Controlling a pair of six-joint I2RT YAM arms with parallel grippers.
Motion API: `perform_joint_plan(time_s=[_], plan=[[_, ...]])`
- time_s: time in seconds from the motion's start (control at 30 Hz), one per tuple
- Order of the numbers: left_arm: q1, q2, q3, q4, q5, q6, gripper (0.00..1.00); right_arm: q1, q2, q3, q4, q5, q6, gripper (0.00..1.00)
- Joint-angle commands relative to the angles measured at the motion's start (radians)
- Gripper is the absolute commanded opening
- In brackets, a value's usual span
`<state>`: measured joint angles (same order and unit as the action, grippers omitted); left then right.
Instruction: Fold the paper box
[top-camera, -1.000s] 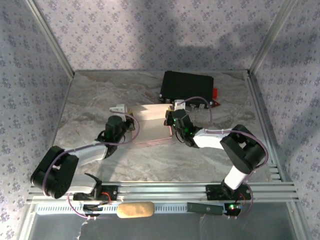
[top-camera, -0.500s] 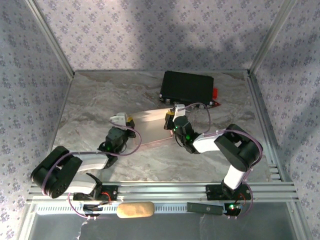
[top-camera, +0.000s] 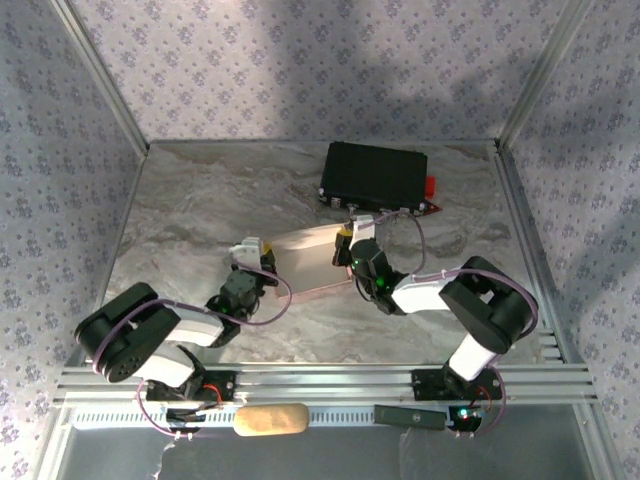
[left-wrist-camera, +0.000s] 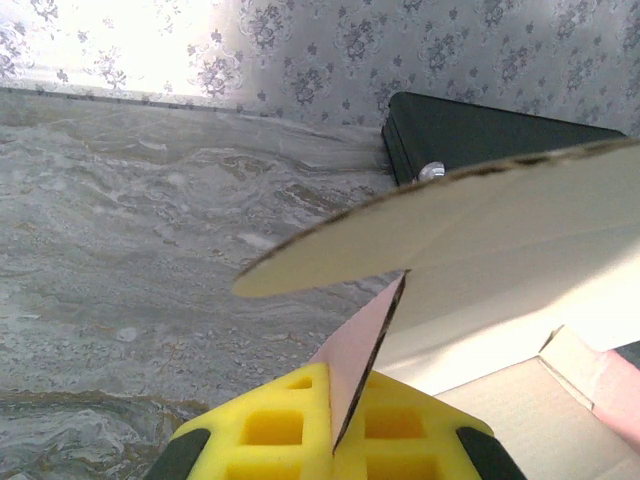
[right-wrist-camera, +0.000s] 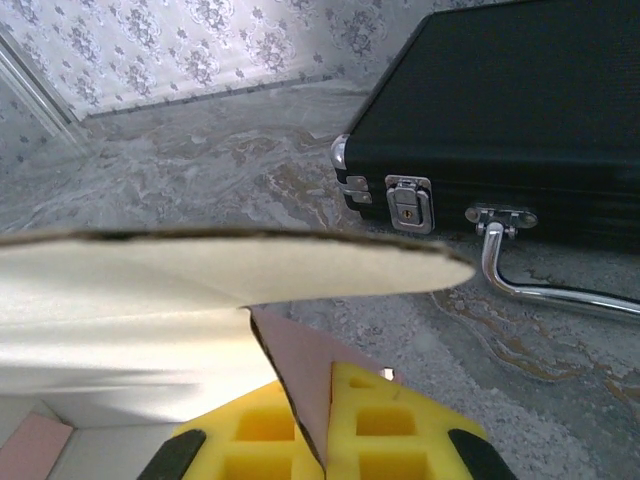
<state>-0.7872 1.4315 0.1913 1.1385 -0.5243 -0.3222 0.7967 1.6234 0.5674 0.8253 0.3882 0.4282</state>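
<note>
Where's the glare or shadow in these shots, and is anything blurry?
Left wrist: back wall blown out white at top left. Right wrist: paper box flap glary and soft up close, black case crisp. Top external: broad shadows across the back wall.

Yellow fingers (left-wrist-camera: 270, 428) are clamping the paper box (left-wrist-camera: 500, 235) by its pink flap; a black case (left-wrist-camera: 470, 135) is lying behind on the desk (left-wrist-camera: 130, 250)

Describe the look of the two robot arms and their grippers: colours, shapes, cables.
The left arm and right arm have bulky black joints, white links and looping purple cables. The left gripper and right gripper have yellow pads with square recesses.
</note>
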Motion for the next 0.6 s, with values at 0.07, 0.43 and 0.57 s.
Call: perform_joint_plan(time_s=[0.07, 0.43, 0.57], plan=[[-0.069, 0.038, -0.002, 0.003, 0.048, 0.009, 0.0, 0.049, -0.069, -0.021, -0.143, -0.08, 0.048, 0.19], [-0.129, 0.051, 0.054, -0.055, -0.04, -0.089, 0.0, 0.061, -0.077, 0.009, -0.216, -0.076, 0.123, 0.18], [-0.154, 0.114, 0.056, -0.007, -0.08, -0.095, 0.0, 0.069, -0.069, 0.002, -0.24, -0.07, 0.147, 0.21]])
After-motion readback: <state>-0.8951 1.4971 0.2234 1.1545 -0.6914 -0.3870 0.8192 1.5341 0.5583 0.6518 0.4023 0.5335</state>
